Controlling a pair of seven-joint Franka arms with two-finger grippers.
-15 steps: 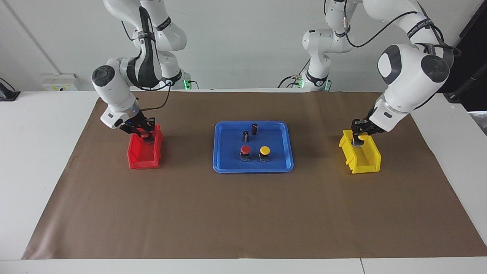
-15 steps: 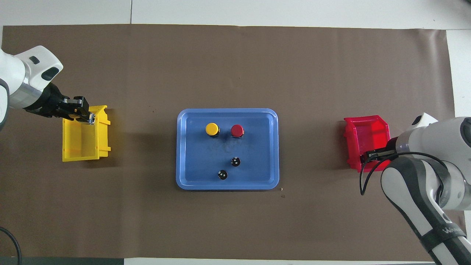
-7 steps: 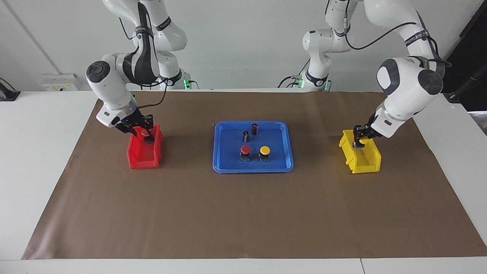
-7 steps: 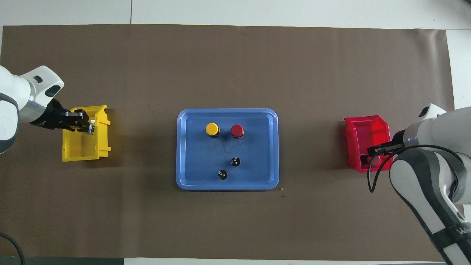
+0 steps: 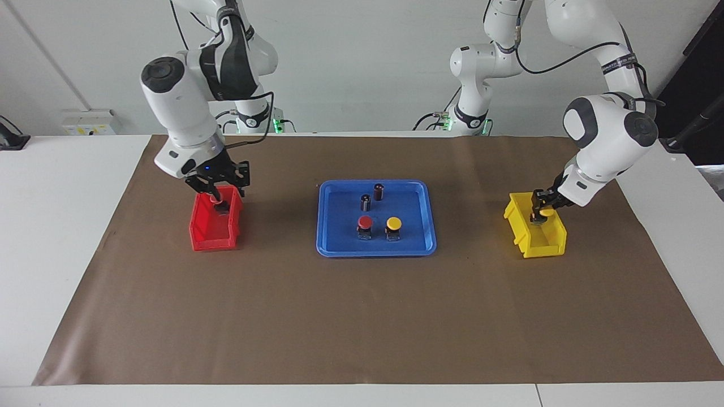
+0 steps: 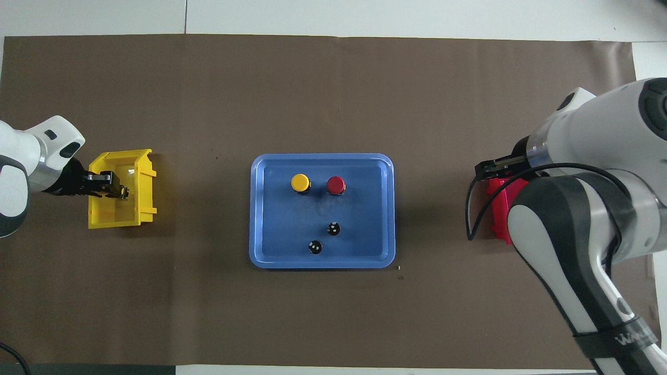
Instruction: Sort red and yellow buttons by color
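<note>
1. The left jaws are gripping a yellow button (image 5: 544, 212), closed tight on it, and hanging low over the yellow bin (image 5: 550, 244) at the left arm's end of the bench (image 5: 68, 237).
2. The right jaws have risen and are moving away from the red bin (image 5: 206, 237) at the right arm's end. A red button (image 5: 215, 199) is showing in the bin. The jaws have let it go, but I cannot tell how wide they are standing.
3. To do this step well, in my judgement, each arm should be bringing its button down inside the bin walls before opening, so that it is dropping only a short way and not bouncing out or catching the rim.
4. Once open, the jaws should be rising straight up, so that they are not dragging the button or tipping the bin.
5. Farther out, the blue tray (image 5: 339, 249) at mid-bench is carrying a second red button (image 5: 365, 221) and a second yellow button (image 5: 393, 224) side by side. Two dark cylinders (image 5: 366, 202) are standing nearer the robots and are no part of the sort.
</note>
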